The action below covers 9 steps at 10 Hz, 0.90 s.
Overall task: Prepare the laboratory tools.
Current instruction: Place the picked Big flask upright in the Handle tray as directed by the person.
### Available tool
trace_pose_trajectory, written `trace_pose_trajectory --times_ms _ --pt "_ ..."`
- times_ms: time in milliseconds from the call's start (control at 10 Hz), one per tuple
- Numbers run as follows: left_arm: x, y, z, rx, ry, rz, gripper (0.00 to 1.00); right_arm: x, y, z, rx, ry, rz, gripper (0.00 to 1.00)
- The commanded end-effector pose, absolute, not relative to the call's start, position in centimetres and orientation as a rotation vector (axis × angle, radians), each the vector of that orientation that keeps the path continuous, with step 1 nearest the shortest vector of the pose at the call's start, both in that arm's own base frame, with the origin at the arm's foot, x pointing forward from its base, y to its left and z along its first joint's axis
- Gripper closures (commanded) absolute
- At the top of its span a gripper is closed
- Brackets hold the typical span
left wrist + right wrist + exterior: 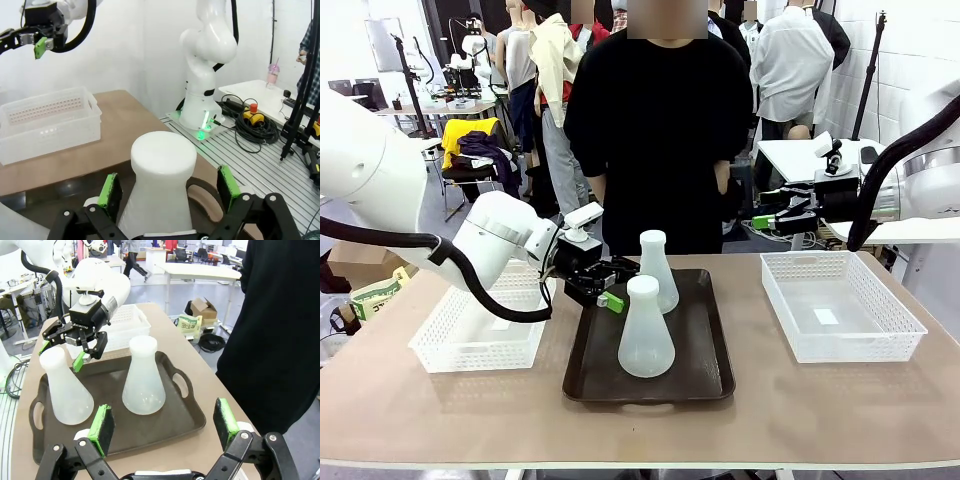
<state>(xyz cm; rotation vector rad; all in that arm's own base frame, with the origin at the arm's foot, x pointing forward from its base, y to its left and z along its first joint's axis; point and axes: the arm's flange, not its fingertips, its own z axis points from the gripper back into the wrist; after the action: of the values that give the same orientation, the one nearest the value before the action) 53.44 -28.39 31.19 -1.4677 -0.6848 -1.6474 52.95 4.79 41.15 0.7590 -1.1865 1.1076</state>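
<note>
Two translucent frosted-white conical flasks upright on dark brown tray [705,375], table centre. Near flask [646,330] at 6 o'clock on tray, far flask [657,268] at 12. Left gripper [610,285] at 9 o'clock of near flask's neck, jaws wide, straddling neck, gripping nothing. Right gripper [760,218] raised at 3 o'clock, jaws wide, empty.

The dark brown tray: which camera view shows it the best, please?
The right wrist view: from above it shows nearly the whole dark brown tray, with its rim, both handles and the two flasks standing on it. The front view shows it whole but flatter. The left wrist view shows just a handle cutout beside a flask and part of the rim and surface.
</note>
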Motion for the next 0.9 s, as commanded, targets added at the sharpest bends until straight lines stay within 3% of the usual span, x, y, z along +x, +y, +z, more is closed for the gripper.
trace_pose_trajectory --times_ms 0,800 --pt "53.53 -28.44 31.21 -1.464 -0.698 -1.652 0.00 52.77 4.79 41.16 0.758 -1.174 1.112 0.00" --pt "53.53 -28.44 31.21 -1.464 -0.698 -1.652 0.00 52.77 4.79 41.16 0.758 -1.174 1.112 0.00"
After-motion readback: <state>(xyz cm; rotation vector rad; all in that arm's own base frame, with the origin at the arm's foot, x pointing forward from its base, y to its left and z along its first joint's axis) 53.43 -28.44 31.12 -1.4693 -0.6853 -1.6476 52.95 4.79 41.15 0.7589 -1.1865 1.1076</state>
